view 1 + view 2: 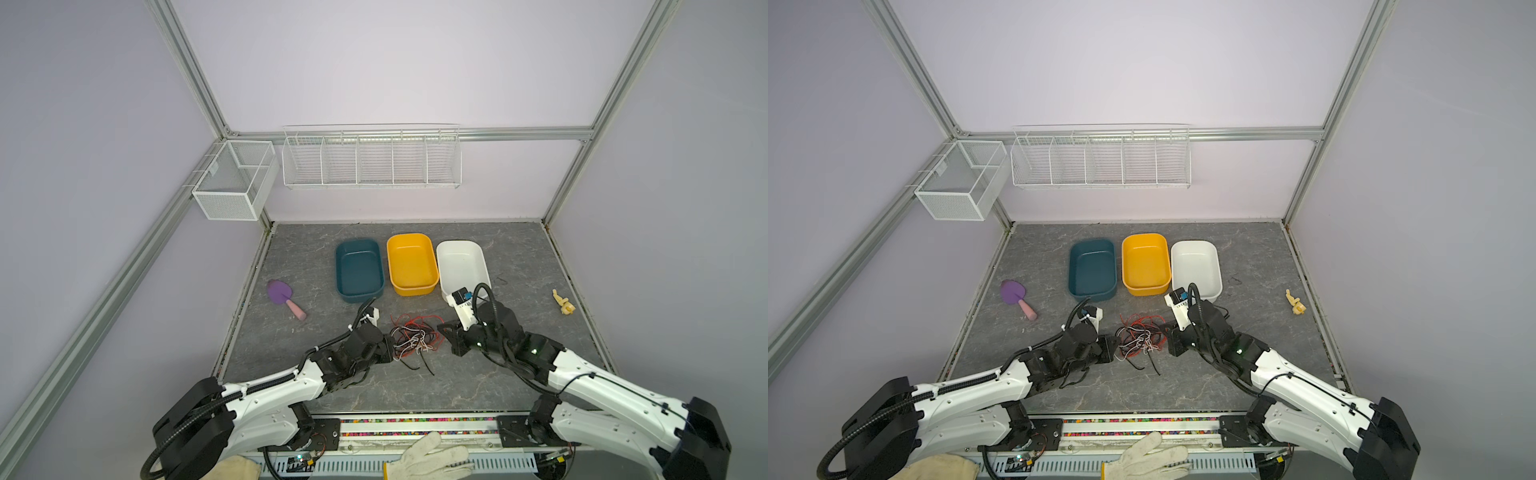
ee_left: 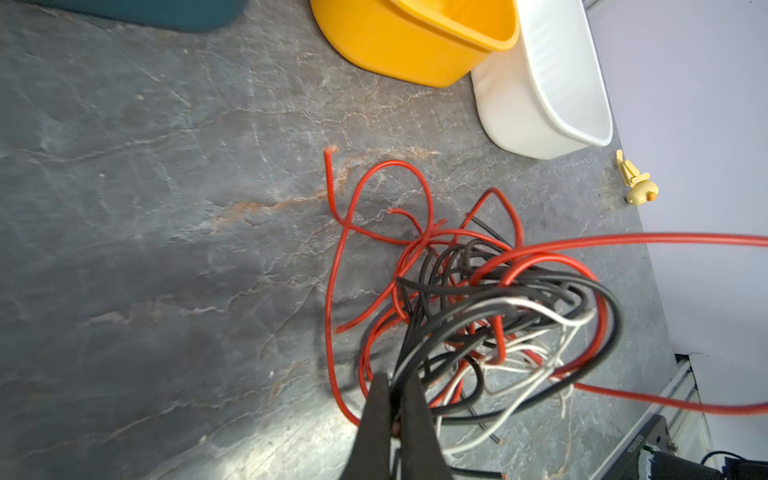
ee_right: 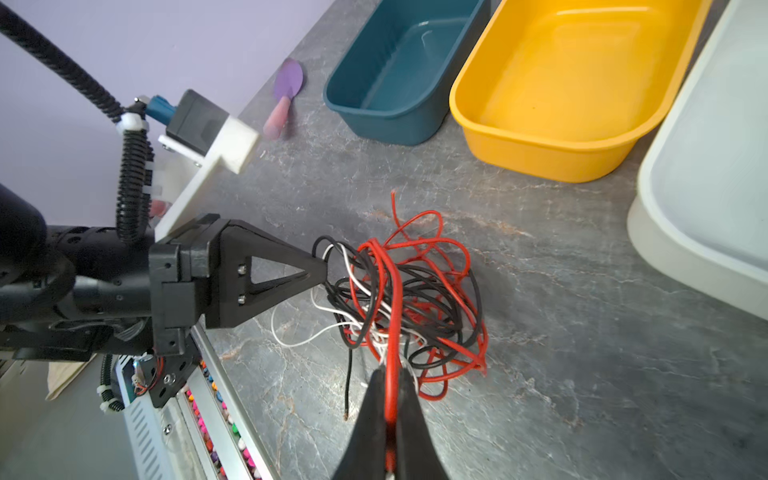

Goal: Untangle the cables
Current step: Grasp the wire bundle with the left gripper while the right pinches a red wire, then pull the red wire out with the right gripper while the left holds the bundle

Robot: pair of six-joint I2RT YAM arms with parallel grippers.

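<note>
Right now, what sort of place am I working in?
Probably a robot lab test cell: an aluminium frame with plain lilac panels around a slate-patterned tabletop, an empty wire rack on the back wall, and cables staged before three plastic bins.

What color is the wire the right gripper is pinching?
Red. The wire in the right gripper shows best in the right wrist view.
</note>
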